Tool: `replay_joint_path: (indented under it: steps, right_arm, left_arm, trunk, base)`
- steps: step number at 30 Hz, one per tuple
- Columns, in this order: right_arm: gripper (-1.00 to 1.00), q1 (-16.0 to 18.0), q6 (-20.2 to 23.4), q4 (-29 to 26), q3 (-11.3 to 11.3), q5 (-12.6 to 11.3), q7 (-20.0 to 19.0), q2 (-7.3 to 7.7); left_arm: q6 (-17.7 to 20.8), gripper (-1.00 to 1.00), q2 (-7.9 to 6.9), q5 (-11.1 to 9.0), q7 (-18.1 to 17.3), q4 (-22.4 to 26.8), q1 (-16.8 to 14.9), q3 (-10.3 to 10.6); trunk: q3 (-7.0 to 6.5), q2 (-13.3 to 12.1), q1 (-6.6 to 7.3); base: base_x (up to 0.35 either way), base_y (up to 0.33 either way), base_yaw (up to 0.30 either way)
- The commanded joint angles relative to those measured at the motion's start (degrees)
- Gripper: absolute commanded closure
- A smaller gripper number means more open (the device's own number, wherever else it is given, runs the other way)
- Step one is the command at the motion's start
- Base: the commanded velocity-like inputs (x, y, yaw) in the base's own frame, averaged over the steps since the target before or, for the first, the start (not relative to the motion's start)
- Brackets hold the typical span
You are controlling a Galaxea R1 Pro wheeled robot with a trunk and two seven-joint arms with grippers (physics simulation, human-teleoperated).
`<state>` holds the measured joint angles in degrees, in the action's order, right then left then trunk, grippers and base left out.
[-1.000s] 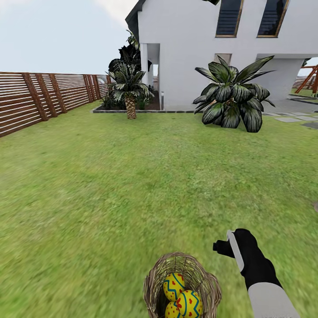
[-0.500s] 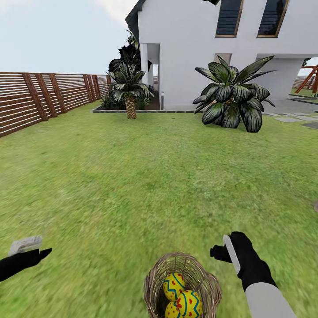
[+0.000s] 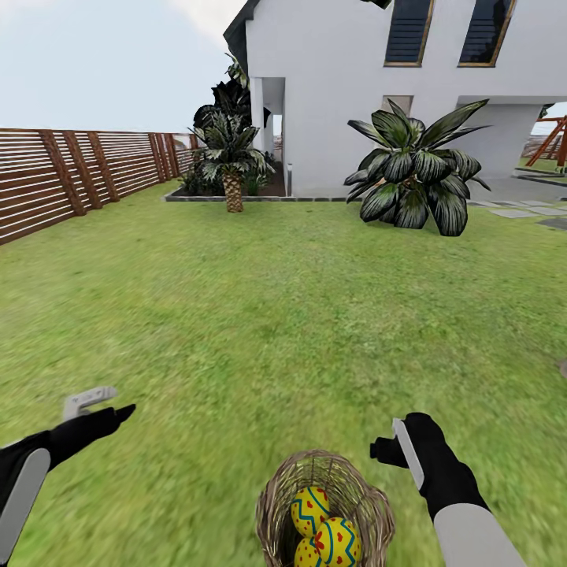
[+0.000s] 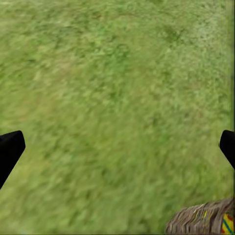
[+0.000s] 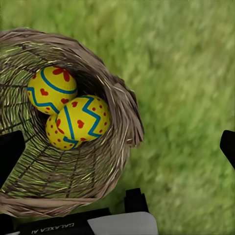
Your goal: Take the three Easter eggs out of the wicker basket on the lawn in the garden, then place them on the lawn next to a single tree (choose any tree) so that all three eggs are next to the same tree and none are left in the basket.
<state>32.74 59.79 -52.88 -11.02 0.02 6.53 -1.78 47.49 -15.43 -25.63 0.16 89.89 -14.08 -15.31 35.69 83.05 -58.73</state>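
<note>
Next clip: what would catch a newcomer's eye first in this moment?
The painted yellow Easter eggs stand out first, piled inside the wicker basket on the lawn right in front of the robot. Next come the two black arms flanking it, the right pincer close beside the basket and the left pincer farther out over grass. Behind them, a white house with a broad-leaved bush closes the view.
</note>
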Motion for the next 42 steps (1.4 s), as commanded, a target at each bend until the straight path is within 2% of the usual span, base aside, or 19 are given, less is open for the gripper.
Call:
replay_joint_path:
  steps: [1,11,13,19,27,32,36,42]
  right_arm:
    - [-1.00,0.1,0.2,-0.1,-0.1,-0.1,0.2,-0.06]
    - [-1.00,0.9,0.2,-0.2,-0.1,-0.1,0.0,-0.03]
    - [-1.00,1.4,0.2,-0.3,-0.1,-0.1,0.0,-0.05]
    - [-1.00,3.7,0.2,0.0,-0.1,0.1,0.1,-0.05]
    - [-1.00,4.7,0.2,0.9,-0.1,0.3,0.1,-0.03]
    - [-1.00,4.8,0.1,2.8,-0.1,0.4,0.1,-0.04]
    - [-1.00,4.9,-0.1,4.6,-0.1,0.5,0.1,0.00]
    - [-1.00,5.1,-3.1,7.4,-0.1,0.5,0.2,-0.05]
  left_arm:
    - [0.3,-1.00,0.40,-0.1,0.1,0.1,0.0,0.0]
    - [0.2,-1.00,1.77,0.0,0.8,0.2,-0.1,1.4]
    - [-0.5,-1.00,1.87,0.0,0.7,0.2,-0.1,1.6]
    - [-4.2,-1.00,2.01,-0.1,0.3,0.1,0.1,1.7]
    - [-5.7,-1.00,2.19,-0.2,0.3,-0.7,0.2,1.8]
    - [-9.2,-1.00,2.30,-0.2,0.3,-2.7,0.2,1.8]
    - [-10.3,-1.00,2.34,-0.2,0.3,-3.3,0.2,1.8]
    - [-12.0,-1.00,2.51,0.0,0.3,-3.8,0.2,1.8]
  trunk:
    - [0.06,0.0,0.00]
    - [0.95,2.0,-1.10]
    - [1.31,2.8,-1.54]
    - [1.31,2.8,-1.54]
    - [2.75,6.0,-3.29]
    - [3.65,8.1,-4.39]
    - [4.36,9.7,-5.27]
    - [5.44,12.1,-6.59]
  base:
    - [0.000,0.000,0.000]
    - [0.000,0.000,0.000]
    - [0.000,0.000,0.000]
    - [0.000,0.000,0.000]
    - [0.000,0.000,0.000]
    - [0.000,0.000,0.000]
    - [0.000,0.000,0.000]
    - [0.000,0.000,0.000]
